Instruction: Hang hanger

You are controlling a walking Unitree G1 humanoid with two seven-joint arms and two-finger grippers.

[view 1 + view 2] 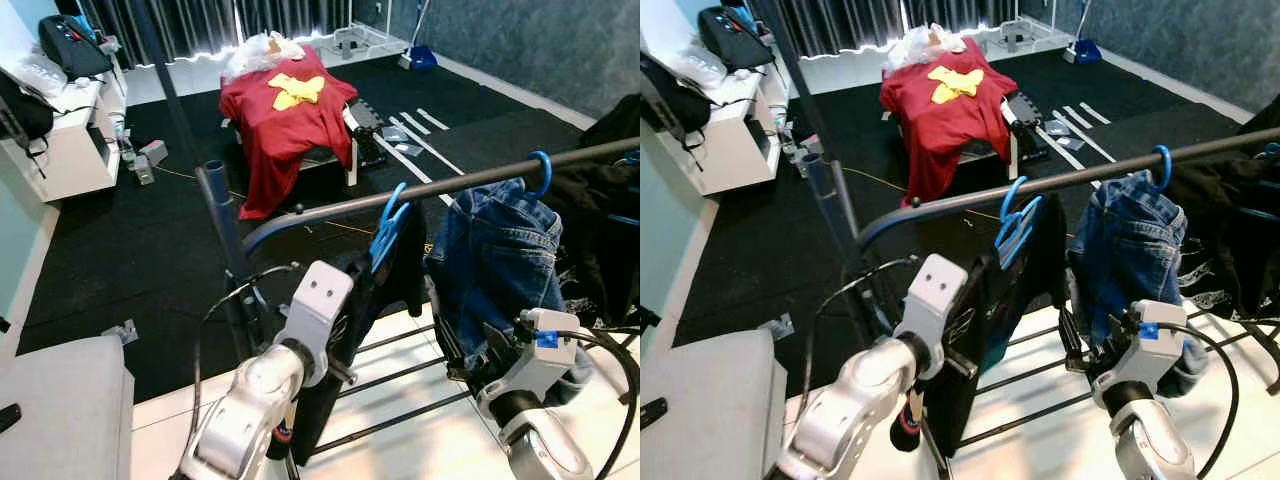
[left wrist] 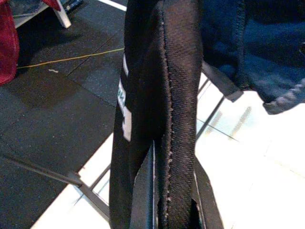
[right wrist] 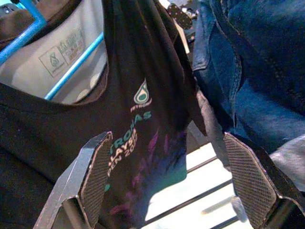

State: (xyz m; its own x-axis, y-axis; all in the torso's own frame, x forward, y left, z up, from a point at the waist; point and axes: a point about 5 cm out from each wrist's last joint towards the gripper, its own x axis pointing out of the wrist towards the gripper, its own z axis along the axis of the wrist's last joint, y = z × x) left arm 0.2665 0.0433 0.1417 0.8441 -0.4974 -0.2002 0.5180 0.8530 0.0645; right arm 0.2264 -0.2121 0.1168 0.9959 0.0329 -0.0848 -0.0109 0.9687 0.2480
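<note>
Black matting and white tiles are seen beneath a clothes rail. On it the blue hanger with its black shirt is already hooked. The left gripper is clamped on the shirt; the right gripper is spread wide. Only release is judged left.

We see a black garment hanging edge-on, its stitched seam running down between our left gripper's fingers. Blue denim hangs just beside it, over white tiles and black mat.
</note>
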